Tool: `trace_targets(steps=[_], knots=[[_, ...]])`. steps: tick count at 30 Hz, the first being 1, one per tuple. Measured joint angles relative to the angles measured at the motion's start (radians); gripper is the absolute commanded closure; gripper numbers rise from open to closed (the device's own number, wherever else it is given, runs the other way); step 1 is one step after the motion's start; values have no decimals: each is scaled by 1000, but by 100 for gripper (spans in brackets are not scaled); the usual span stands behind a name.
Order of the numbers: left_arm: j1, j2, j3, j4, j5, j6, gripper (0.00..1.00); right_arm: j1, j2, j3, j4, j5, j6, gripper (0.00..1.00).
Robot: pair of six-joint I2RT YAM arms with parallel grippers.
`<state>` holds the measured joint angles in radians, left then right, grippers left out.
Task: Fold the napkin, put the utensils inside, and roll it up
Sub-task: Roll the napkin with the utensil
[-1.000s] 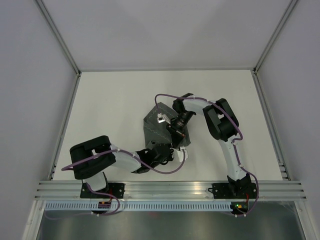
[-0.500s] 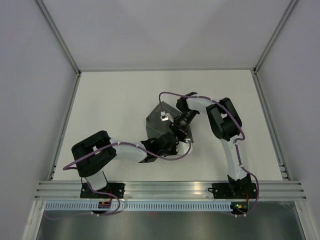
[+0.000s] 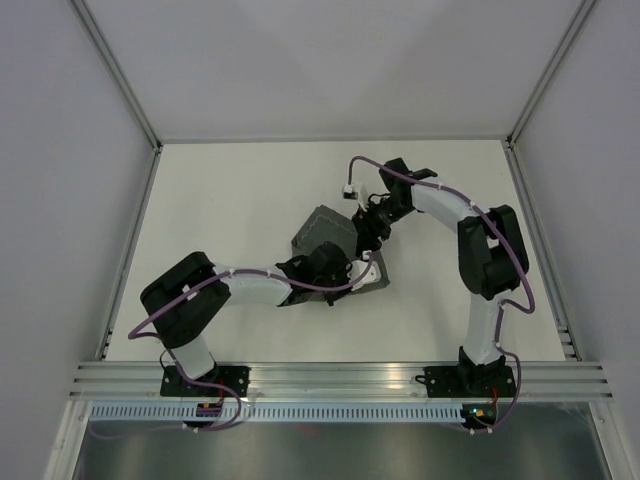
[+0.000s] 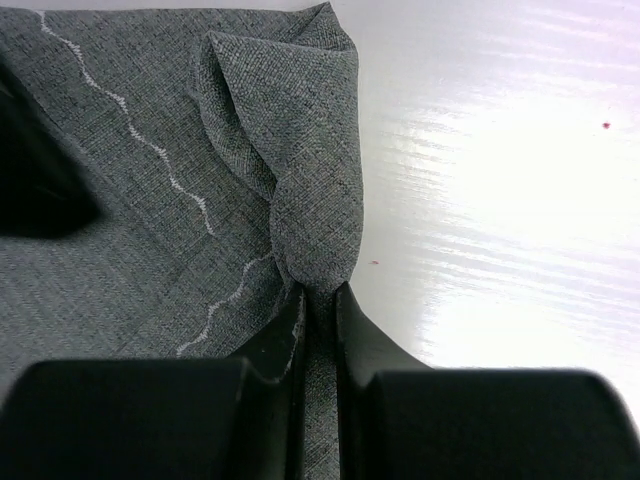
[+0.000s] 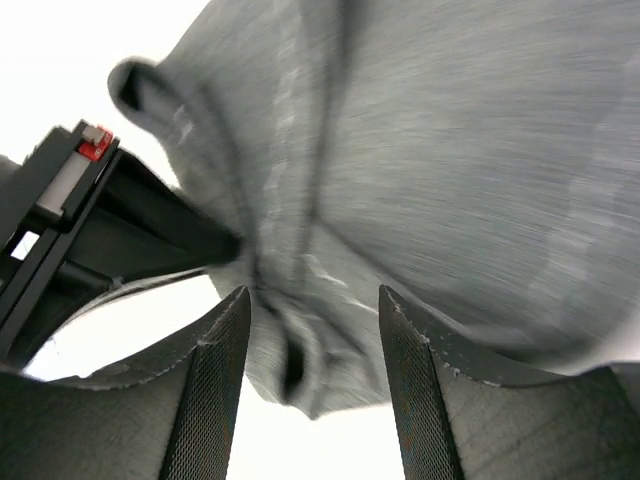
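- L hand (image 4: 318,302): pressed together, pinching a raised fold of the napkin (image 3: 322,230) at its near edge. Prob. gripped there to lift that edge & carry it over for the fold.
- R hand (image 5: 312,335): fingers spread. A cloth ridge lies below the empty gap & isn't clamped. Has let go & is lifting quickly away from the L hand.
- Bench (image 3: 230,190): white, carries the napkin approx. at ctr, btwn the two arms.
- Napkin: dark grey, rumpled, partly doubled over, not flat. Fold step looks underway, not finished.
- Raised fold (image 4: 310,190): stands up off the cloth just above the L fingertips, bunched because it's pinched at its base.
- Stitched line (image 4: 175,185): pale wavy seam running diag. across the flatter part. A likely edge ref for lining up the fold.
- Utensils: none seen in any view, so placing & rolling are not yet begun.
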<state>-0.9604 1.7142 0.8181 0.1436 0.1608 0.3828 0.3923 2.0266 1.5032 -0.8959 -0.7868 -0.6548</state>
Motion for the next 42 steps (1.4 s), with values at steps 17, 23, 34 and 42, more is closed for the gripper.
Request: trace_targets(steps=[17, 23, 34, 42], knots=[[160, 80, 13, 62, 465, -295, 98, -206, -535, -464, 341, 29, 32, 41], [217, 145, 36, 65, 646, -388, 98, -124, -711, -632, 388, 68, -69, 40], [282, 266, 121, -10, 864, -482, 98, 334, -838, -919, 589, 340, -112, 36], [292, 315, 182, -111, 924, -489, 98, 459, -824, -976, 734, 510, -128, 39]])
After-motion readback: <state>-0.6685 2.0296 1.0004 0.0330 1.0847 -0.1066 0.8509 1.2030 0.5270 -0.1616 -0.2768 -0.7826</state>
